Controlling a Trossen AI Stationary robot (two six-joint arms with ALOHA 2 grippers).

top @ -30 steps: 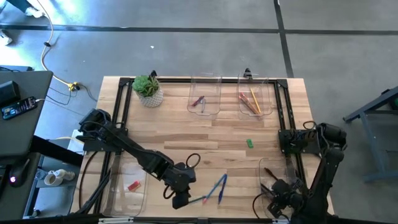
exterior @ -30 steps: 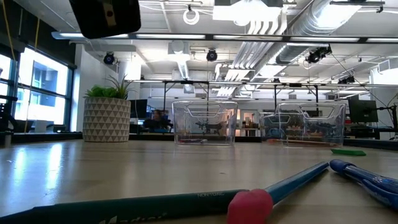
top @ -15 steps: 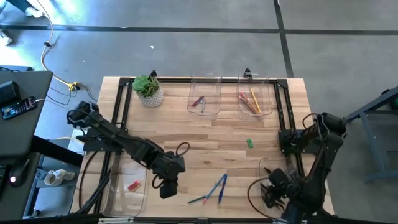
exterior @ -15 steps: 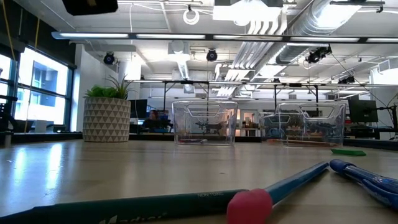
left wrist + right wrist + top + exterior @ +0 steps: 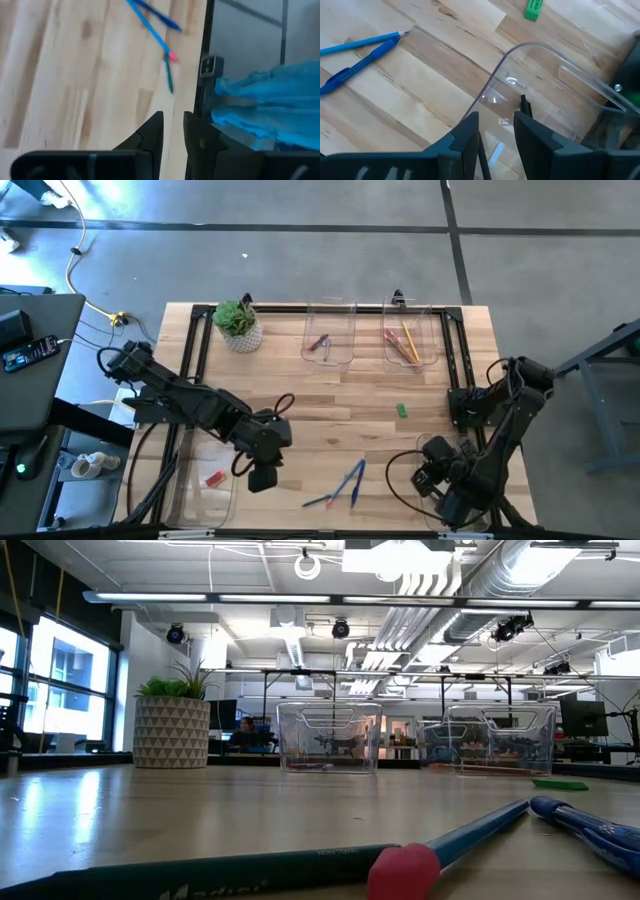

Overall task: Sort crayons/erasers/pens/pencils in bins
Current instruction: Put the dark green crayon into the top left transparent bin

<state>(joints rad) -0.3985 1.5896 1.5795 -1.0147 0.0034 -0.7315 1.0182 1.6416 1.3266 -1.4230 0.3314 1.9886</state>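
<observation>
**A:** Since a second before, your left arm had pulled back from the loose sticks, and its left gripper (image 5: 259, 476) sat beside the near-left bin (image 5: 205, 480).

**B:** Which way did they lie from it?

**A:** Rightward along the near edge: blue pens (image 5: 354, 479) slanting, green pencil (image 5: 318, 501) almost crosswise. Your left gripper was nearer; fingers (image 5: 152, 136) narrowly parted, holding nothing.

**B:** And the right?

**A:** Your right gripper (image 5: 447, 500) hung at the near-right bin (image 5: 555, 85), slightly open, empty. Bare wooden table (image 5: 300, 395); open workshop behind.
</observation>
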